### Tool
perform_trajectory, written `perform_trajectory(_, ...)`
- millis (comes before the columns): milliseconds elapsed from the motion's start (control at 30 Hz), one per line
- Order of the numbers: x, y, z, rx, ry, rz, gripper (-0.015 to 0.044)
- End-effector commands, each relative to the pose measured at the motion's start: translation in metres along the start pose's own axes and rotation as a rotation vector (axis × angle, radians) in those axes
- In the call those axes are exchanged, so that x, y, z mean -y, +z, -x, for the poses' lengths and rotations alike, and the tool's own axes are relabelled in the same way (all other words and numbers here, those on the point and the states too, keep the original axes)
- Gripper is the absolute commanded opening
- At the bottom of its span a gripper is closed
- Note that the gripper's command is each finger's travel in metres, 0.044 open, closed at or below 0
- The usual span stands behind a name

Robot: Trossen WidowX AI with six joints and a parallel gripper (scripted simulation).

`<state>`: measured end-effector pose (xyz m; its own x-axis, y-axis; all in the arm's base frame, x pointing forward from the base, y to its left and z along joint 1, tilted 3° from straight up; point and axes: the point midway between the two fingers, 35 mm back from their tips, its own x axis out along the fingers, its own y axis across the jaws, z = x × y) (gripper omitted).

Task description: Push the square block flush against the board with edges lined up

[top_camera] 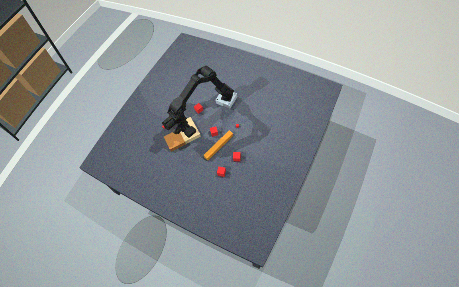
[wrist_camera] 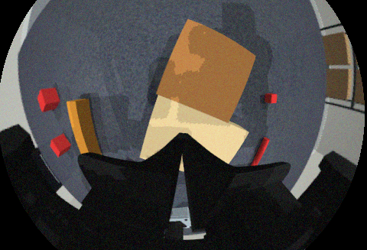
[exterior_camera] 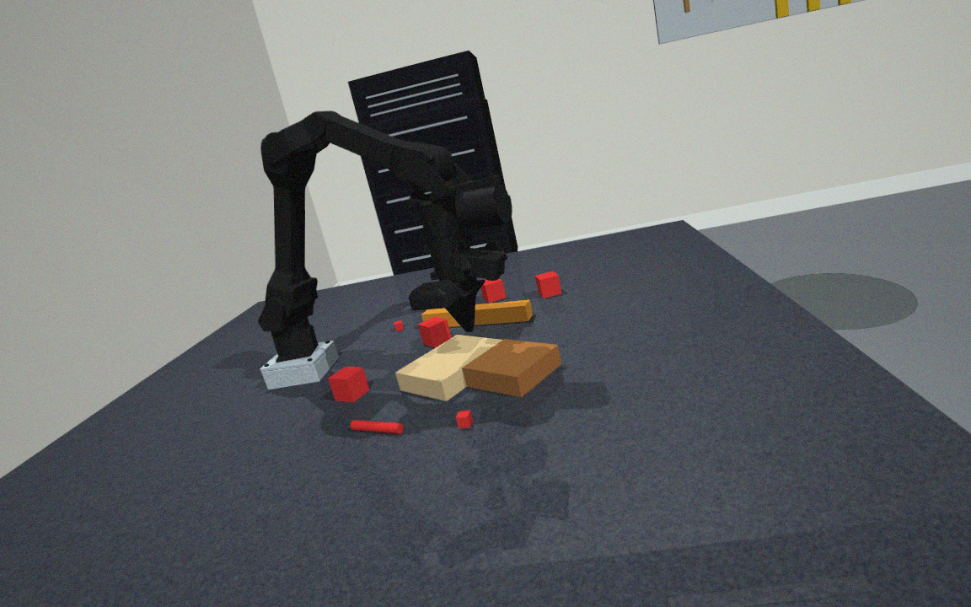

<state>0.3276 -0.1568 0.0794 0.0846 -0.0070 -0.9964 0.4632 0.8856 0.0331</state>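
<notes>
The square block (top_camera: pixel 172 142) (exterior_camera: pixel 507 366) (wrist_camera: pixel 218 78) is orange-brown and lies flat. One whole side of it appears to touch a side of the pale yellow board (top_camera: pixel 194 124) (exterior_camera: pixel 432 367) (wrist_camera: pixel 214 140), with no gap visible. In the wrist view their left edges look even, while the board extends past the block on the right. My gripper (exterior_camera: pixel 468 327) (wrist_camera: pixel 183 137) is shut and empty. Its tips appear above the table, near the board; the exact height is hard to tell. In the top view the arm hides part of the board and block.
An orange bar (top_camera: pixel 218 145) (exterior_camera: pixel 507 312) (wrist_camera: pixel 81 128) lies to the side of the board. Several red cubes are scattered around, one (top_camera: pixel 213 131) (exterior_camera: pixel 435 332) between board and bar. A red rod (exterior_camera: pixel 377 426) (wrist_camera: pixel 261 152) and a small red cube (exterior_camera: pixel 464 419) (wrist_camera: pixel 271 98) lie on the other side.
</notes>
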Motion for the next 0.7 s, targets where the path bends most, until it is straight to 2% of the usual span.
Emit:
perform_trajectory(0, 0.009, -0.005, -0.002, -0.007, 0.003, -0.138, 0.0)
perform_trajectory(667, 0.058, -0.023, -0.002, -0.011, -0.007, -0.829, 0.0)
